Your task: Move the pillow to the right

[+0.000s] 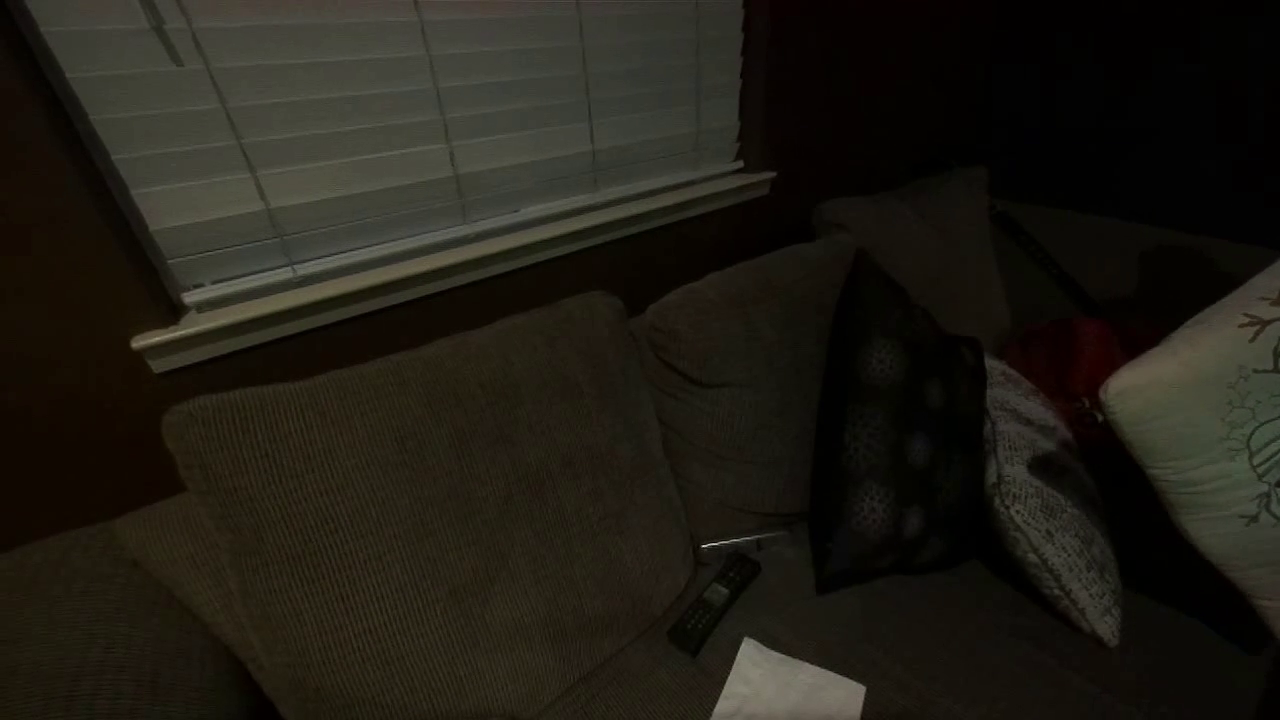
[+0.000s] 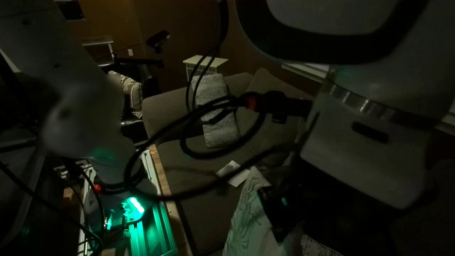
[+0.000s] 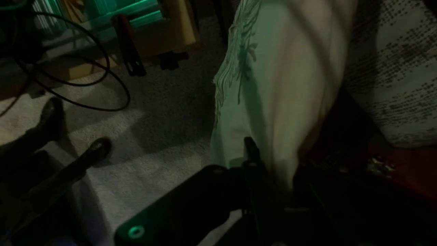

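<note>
Well, sofa (image 1: 450, 530) bears remote (image 1: 714, 603), paper (image 1: 790, 685) (end effector (image 3: 275, 160) pinching pillow (image 3: 290, 85)).

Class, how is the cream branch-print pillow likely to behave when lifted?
The cream branch-print pillow is probably floppy: creases run toward the gripper pinching it. Its plump shape suggests light weight for its size. Its matte fabric looks unlikely to slip.

Cream branch-print pillow (image 1: 1205, 430) (only partly in view) near a speckled pillow (image 1: 1052, 515).
</note>
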Motion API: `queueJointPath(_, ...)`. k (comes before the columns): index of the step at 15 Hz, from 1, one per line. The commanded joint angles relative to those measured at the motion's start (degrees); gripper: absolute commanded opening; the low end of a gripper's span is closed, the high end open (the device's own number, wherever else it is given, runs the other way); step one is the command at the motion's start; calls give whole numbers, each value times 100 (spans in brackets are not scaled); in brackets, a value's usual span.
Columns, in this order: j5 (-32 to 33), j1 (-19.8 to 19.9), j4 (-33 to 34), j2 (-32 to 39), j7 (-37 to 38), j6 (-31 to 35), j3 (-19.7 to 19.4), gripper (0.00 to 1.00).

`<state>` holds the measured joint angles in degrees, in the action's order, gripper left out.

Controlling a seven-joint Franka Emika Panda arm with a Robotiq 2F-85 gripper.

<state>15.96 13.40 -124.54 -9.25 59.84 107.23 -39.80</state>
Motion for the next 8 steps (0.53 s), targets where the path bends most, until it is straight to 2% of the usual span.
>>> queueJointPath(1,-969,-481,1016,1245,-1547,-75,-474,3)
queueJointPath(2,-1192,-16,1231,1594,-1777,-65,-13,3)
queueJointPath(4,-1484,71,1675,1973,-1867,-250,301,3)
queueJointPath(6,-1716,305,2229,2554,-2420,-462,653,3)
queueJointPath(8,-1636,646,2809,3202,-2891,-606,903,3)
